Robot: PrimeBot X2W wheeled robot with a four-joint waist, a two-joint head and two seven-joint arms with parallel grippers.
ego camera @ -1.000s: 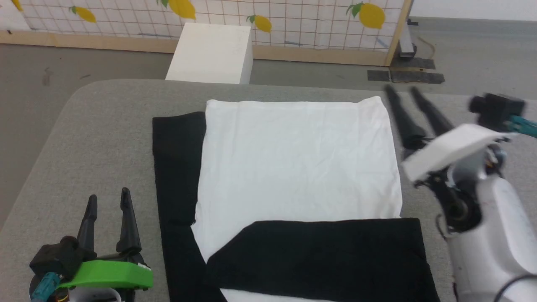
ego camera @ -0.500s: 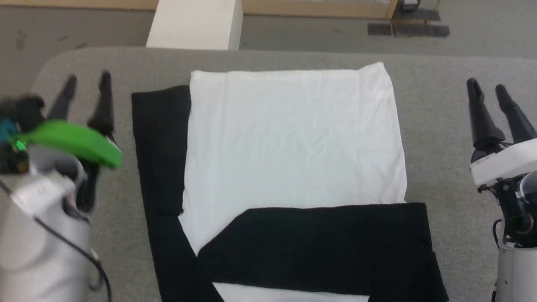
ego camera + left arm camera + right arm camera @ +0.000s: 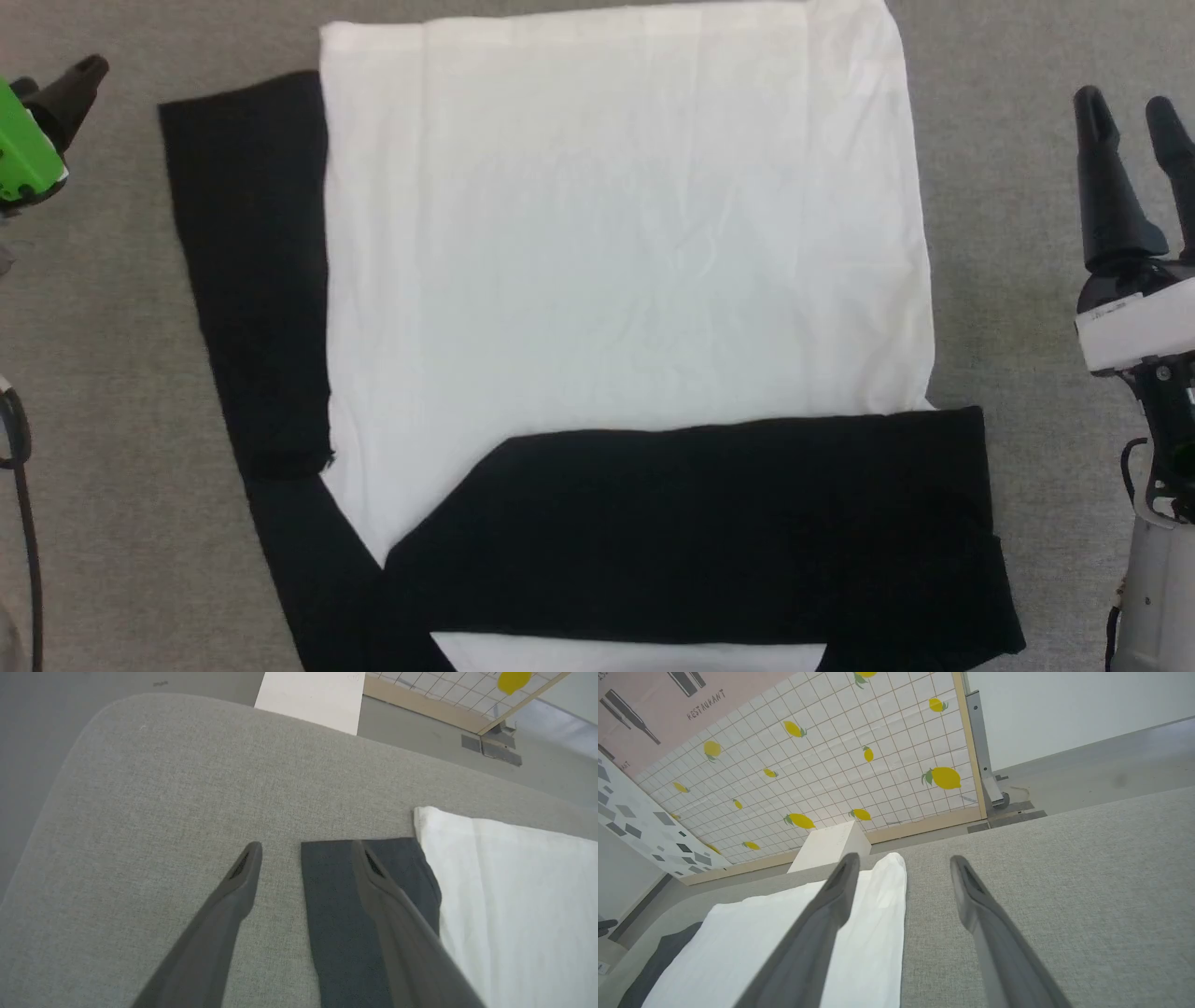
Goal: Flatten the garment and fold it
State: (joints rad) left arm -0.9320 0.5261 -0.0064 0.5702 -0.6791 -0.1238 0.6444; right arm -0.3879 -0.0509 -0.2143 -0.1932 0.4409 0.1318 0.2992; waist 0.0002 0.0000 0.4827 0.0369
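Note:
The garment lies spread on the table, its white body panel (image 3: 616,233) in the middle. A black strip (image 3: 252,280) runs down its left side and a black sleeve (image 3: 700,532) is folded across the near part. My left gripper (image 3: 307,845) is open above the far corner of that black strip (image 3: 345,914), one finger over cloth and one over bare table. Its green cover (image 3: 23,140) is at the head view's left edge. My right gripper (image 3: 1125,105) is open over bare table, right of the white panel (image 3: 784,947). Neither holds anything.
The grey padded table (image 3: 1008,233) has bare room on both sides of the garment, and its rounded far left corner (image 3: 107,714) is close to my left gripper. A white box (image 3: 313,695) stands on the floor beyond. A lemon-patterned screen (image 3: 831,765) is behind it.
The head camera has tilted down and closer to the garment. My left arm moved from the near left to the garment's far left corner. My right gripper swung out to the right. Both stayed open.

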